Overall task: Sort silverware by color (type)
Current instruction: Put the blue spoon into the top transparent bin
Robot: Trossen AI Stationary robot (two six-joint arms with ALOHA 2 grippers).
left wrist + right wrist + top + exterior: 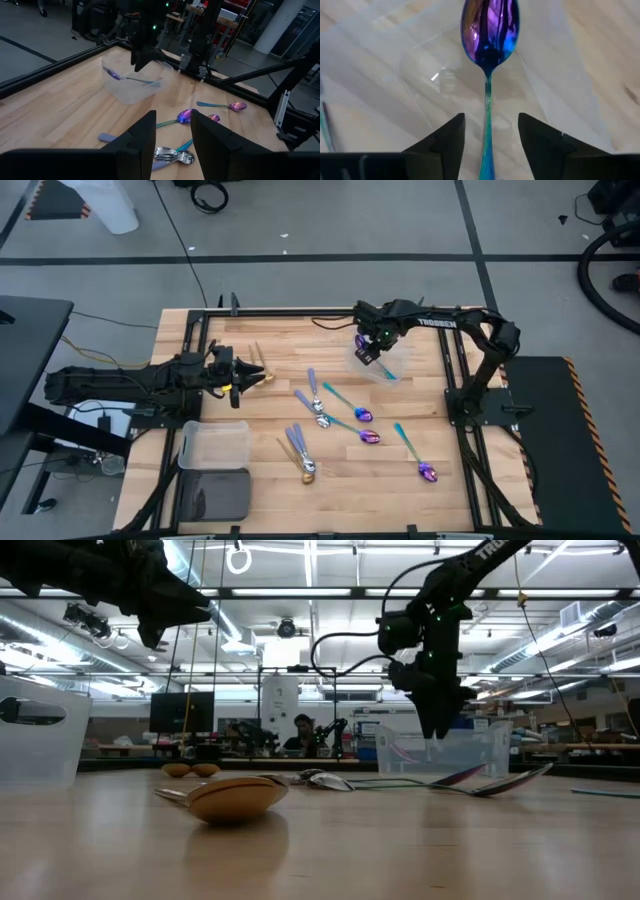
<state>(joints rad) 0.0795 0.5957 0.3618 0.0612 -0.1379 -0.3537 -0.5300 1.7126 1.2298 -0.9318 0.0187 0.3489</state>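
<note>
High view: right gripper (369, 349) hangs over the clear container (391, 366) at the table's far side, right of centre. In the right wrist view its fingers (442, 140) are spread apart with an iridescent purple-blue spoon (489, 35) lying between them, bowl away from the wrist, teal handle running down the gap; no finger is seen touching it, and the spoon lies in the container (470, 75). Left wrist view shows the same spoon (127, 78) inside that container (132, 85), with the right gripper just above it.

Left gripper (243, 377) sits well left of the container, over the table, next to a gold utensil (262, 370); its fingers (142, 137) are parted, nothing held.

Other silverware relative to the container: lavender-handled silver spoons (312, 395) near its left-front; teal-handled spoons (352, 408) just in front; another teal-handled spoon (414, 453) farther front; a mixed gold and lavender cluster (300, 452) well front-left. A second clear bin (215, 445) and a dark tray (215, 492) lie far front-left.
</note>
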